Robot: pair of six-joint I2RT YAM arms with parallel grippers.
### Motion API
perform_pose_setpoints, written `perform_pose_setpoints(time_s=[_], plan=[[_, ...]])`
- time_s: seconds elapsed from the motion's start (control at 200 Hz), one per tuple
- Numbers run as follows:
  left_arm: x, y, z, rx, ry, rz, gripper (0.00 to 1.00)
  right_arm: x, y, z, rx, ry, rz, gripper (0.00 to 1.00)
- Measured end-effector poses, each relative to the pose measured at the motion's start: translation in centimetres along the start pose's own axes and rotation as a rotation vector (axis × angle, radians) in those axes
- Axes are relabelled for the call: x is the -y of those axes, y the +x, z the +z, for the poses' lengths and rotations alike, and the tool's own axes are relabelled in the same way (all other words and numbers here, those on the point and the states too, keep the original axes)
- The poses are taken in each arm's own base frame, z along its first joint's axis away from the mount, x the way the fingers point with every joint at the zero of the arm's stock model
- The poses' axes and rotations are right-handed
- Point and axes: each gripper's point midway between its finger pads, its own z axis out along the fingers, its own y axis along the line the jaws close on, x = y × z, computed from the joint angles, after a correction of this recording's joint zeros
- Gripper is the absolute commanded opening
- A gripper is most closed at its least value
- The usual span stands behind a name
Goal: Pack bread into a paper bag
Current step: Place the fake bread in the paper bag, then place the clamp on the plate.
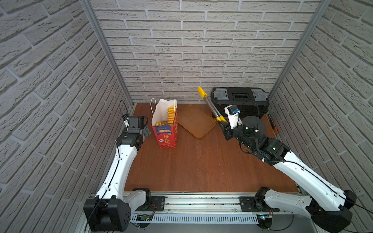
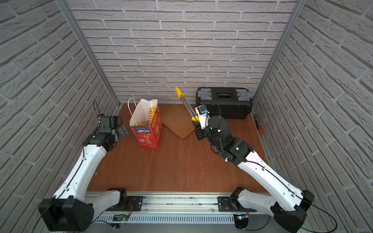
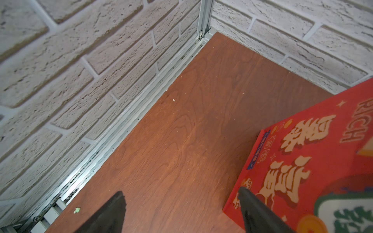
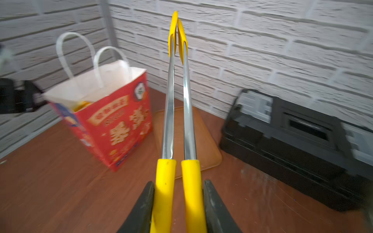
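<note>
In both top views the bread sits inside the paper bag. Left wrist: the left hand gapes empty beside the bag; a nudge could topple it. Right wrist: the right hand clamps closed tongs, which could snag its handles.

1. Yellow-tipped metal tongs stood tilted above the bench, tips close together.
2. A brown tray lay flat near the back wall.
3. A black toolbox sat against that wall, just beside the tray.
4. An orange-handled tool lay along the bench's right edge.
</note>
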Motion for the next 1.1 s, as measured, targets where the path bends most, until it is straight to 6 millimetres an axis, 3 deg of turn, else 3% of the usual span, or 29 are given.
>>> perform_pose_setpoints(time_s=[0.075,0.15,0.215,0.265,0.37,0.47,0.565,0.835,0.92,1.1], plan=[[-0.1,0.0,0.2,0.001,-0.014,0.006,0.9,4.7,2.2,1.6,-0.052,0.168,0.091,0.02],[-0.2,0.2,0.7,-0.01,-0.028,0.015,0.9,9.6,5.7,3.3,-0.132,0.322,0.199,0.02],[-0.1,0.5,1.1,-0.023,-0.037,0.022,0.91,12.6,9.4,4.8,-0.218,0.4,0.289,0.02],[-0.1,0.7,1.4,-0.03,-0.042,0.026,0.91,13.6,12.6,6.0,-0.296,0.424,0.337,0.02],[-0.1,0.7,1.4,-0.031,-0.043,0.029,0.91,12.2,18.4,8.5,-0.455,0.372,0.384,0.02],[-0.1,0.6,1.5,-0.028,-0.045,0.03,0.91,9.7,21.4,10.4,-0.538,0.302,0.387,0.02],[-0.1,0.6,1.5,-0.027,-0.047,0.032,0.91,8.2,22.6,11.7,-0.56,0.269,0.39,0.02],[-0.5,1.4,2.6,-0.045,-0.07,0.036,0.91,7.7,26.8,15.1,-0.653,0.28,0.405,0.02],[-0.5,1.5,3.0,-0.05,-0.074,0.037,0.91,7.3,26.5,16.0,-0.655,0.268,0.421,0.03],[-0.2,1.9,4.0,-0.07,-0.084,0.047,0.92,6.8,26.2,16.6,-0.676,0.253,0.454,0.13]])
